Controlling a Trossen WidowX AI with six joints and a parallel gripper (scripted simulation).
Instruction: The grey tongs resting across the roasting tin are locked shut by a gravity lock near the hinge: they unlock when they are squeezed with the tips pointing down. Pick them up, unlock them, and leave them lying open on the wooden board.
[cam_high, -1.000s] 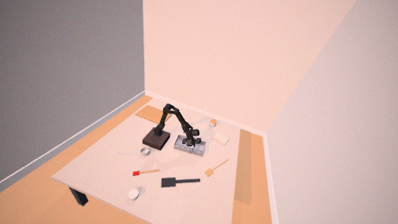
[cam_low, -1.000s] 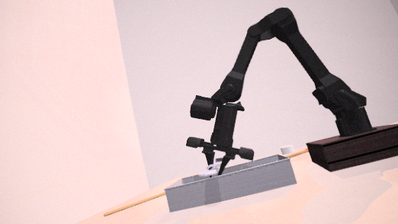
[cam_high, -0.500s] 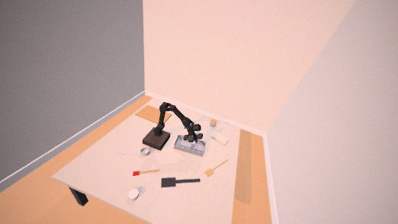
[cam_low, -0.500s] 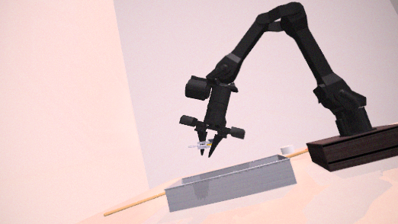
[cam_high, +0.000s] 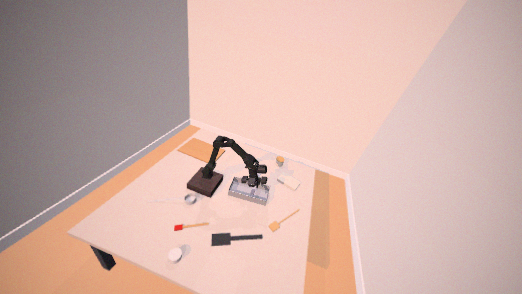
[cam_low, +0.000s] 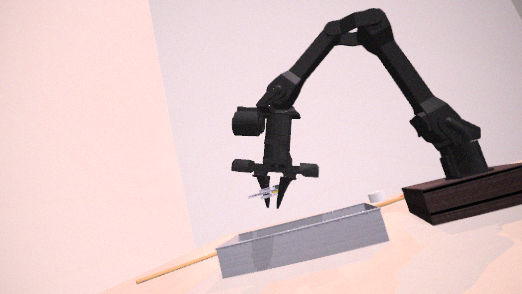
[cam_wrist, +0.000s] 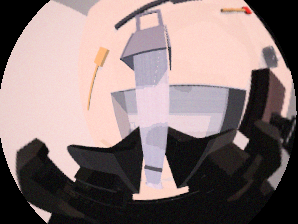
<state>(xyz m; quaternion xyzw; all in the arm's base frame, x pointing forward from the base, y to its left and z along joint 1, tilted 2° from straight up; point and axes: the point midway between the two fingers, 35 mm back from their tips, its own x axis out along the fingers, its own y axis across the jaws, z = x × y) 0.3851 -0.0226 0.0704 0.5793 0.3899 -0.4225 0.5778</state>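
My gripper (cam_high: 257, 186) (cam_low: 273, 205) (cam_wrist: 154, 131) points down above the roasting tin and is shut on the grey tongs (cam_low: 257, 194) (cam_wrist: 151, 95). The tongs lie between the fingers, clear of the tin's rim and about level. In the wrist view their long pale body runs up from the fingers to a wider grey part with a square loop at the far end. Whether the lock is engaged cannot be told. The grey roasting tin (cam_high: 247, 197) (cam_low: 300, 245) (cam_wrist: 200, 100) stands below. The wooden board (cam_high: 197, 149) lies at the table's back left, behind the arm's base.
The dark base block (cam_high: 205, 181) stands left of the tin. An orange-topped jar (cam_high: 280, 161) and a pale block (cam_high: 288, 182) are behind and right of it. A small bowl (cam_high: 190, 199), a red-headed brush (cam_high: 178, 227), a black spatula (cam_high: 221, 239) and a wooden spatula (cam_high: 274, 226) (cam_wrist: 101, 56) lie nearer the front.
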